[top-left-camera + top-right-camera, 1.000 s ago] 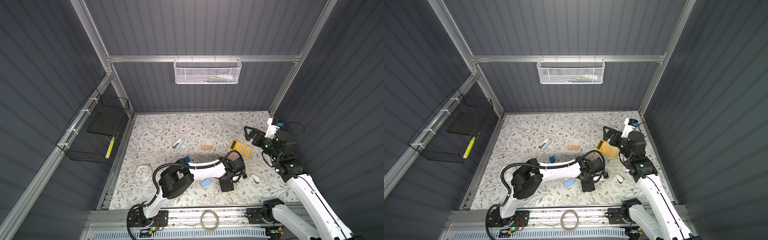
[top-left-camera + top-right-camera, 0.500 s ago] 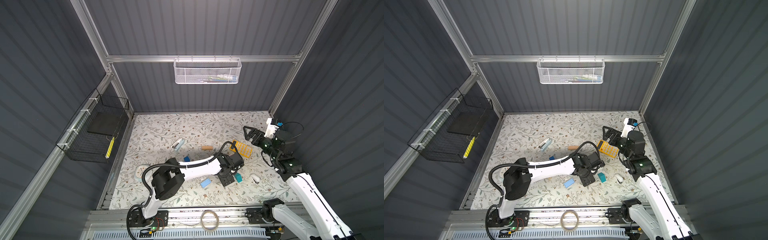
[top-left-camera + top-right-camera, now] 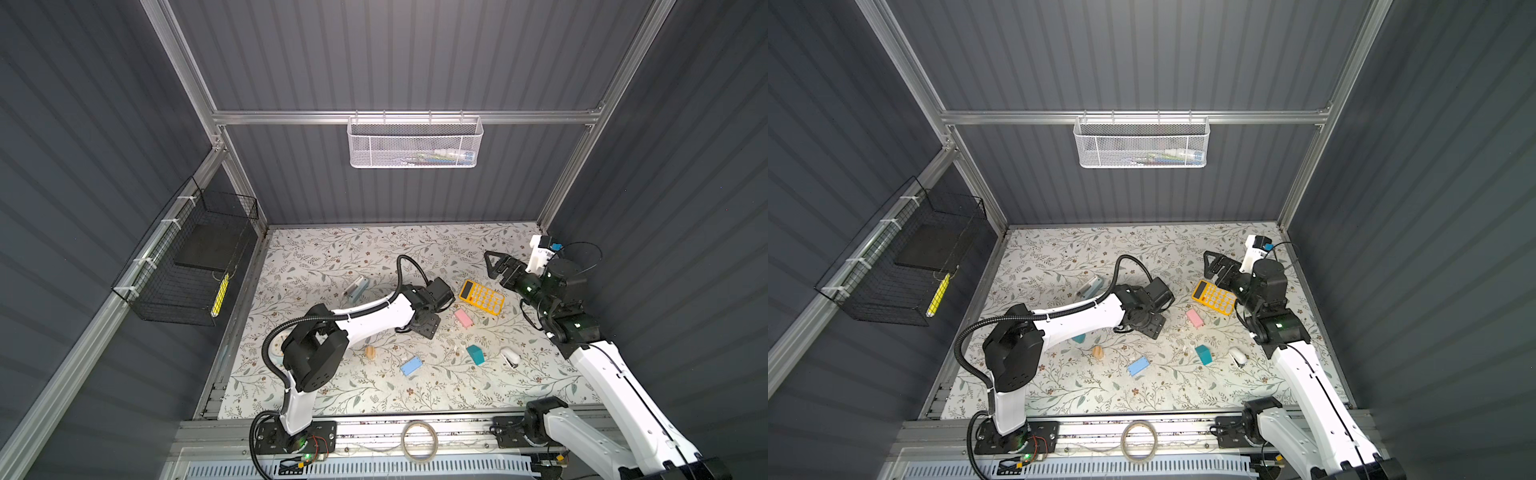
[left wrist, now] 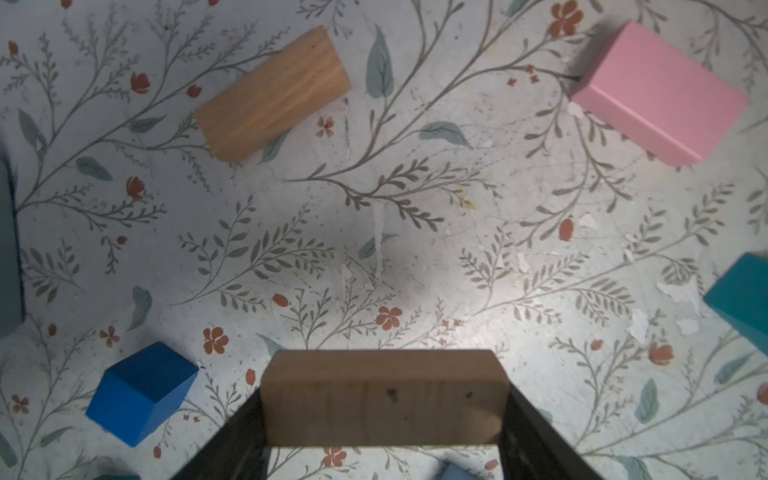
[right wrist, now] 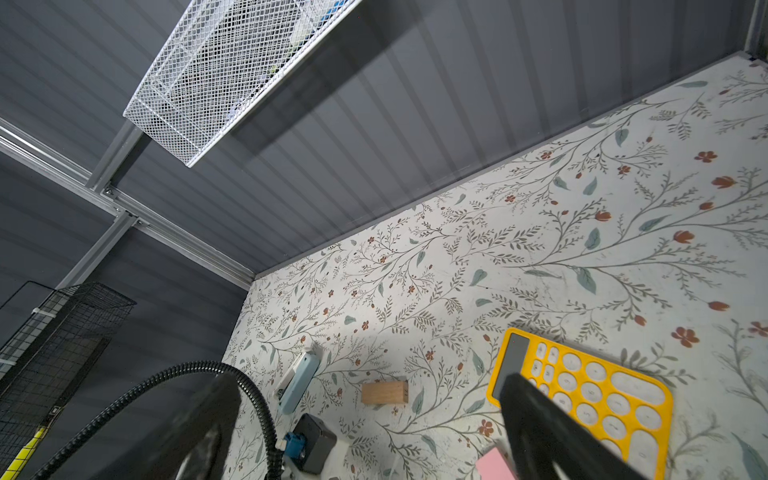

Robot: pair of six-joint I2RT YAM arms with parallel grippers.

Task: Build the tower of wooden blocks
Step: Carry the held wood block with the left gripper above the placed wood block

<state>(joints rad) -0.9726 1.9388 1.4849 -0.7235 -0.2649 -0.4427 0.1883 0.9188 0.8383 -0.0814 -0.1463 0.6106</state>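
Gripping a plain tan wooden bar tight between the left jaws, up over the middle of the flowery desk. Holding the right jaws wide apart with nothing in them, up in the air near the right edge, just past the yellow calculator.

Not yet making a tower. Lying loose and apart on the desk:
- a pink block, close by the calculator
- a teal block and a flat light blue block, nearer the front edge
- a dark blue cube and a second tan wooden bar, showing in the left wrist view

Resting farther back, toward the left edge, a pale blue and white stapler.
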